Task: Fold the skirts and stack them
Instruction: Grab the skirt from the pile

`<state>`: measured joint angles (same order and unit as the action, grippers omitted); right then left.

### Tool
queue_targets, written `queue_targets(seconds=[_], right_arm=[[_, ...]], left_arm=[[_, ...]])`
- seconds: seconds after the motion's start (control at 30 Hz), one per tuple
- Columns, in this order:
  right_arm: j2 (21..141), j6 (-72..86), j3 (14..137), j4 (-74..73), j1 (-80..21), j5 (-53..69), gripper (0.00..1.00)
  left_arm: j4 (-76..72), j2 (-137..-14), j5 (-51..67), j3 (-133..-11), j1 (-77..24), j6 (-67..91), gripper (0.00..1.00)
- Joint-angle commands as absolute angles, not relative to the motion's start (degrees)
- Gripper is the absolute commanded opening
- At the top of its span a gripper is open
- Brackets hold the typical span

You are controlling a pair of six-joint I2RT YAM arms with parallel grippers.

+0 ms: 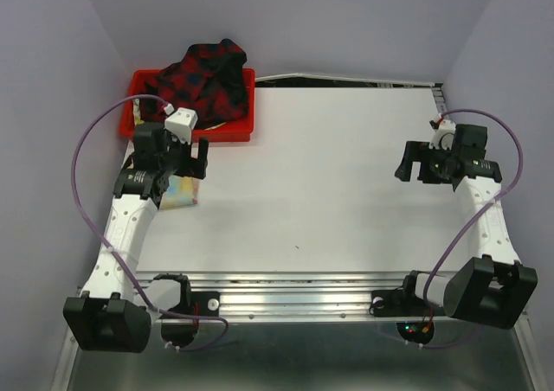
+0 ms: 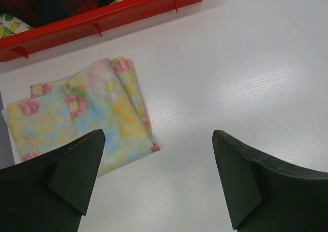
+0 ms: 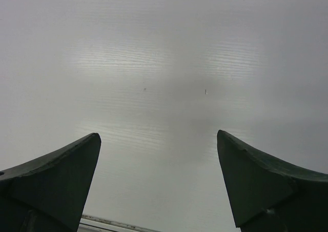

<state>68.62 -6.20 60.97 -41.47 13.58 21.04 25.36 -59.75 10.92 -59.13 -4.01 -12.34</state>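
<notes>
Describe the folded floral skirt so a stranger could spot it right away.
Start at the red bin in the far left corner of the white table. Just in front of it, flat on the table below the open left gripper, lies the folded floral skirt. Its pastel yellow, pink and blue flowers set it apart from the red-and-black plaid skirt heaped in the bin.

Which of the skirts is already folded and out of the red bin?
The pastel floral skirt, lying folded on the table by the left gripper; the plaid skirt and lemon-print skirt lie in the red bin.
</notes>
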Motion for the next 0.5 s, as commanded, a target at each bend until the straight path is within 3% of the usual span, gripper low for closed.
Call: queue_targets(seconds=[0.0,0.23,0.47], right_arm=[[68.03,-5.01,62.32,-39.73,13.8,22.94,1.0],[69.52,-5.36,62.84,-40.25,13.8,23.03,1.0],[70.66,-5.45,63.63,-40.61,13.8,23.29,1.0]], left_arm=[[25.13,-64.14,11.25,-64.76,-3.78,-15.19,0.98],[28.12,-79.76,7.3,-80.92,-3.69,-22.32,0.98],[36.38,-102.54,9.75,-112.11,-0.53,-28.65,0.98]])
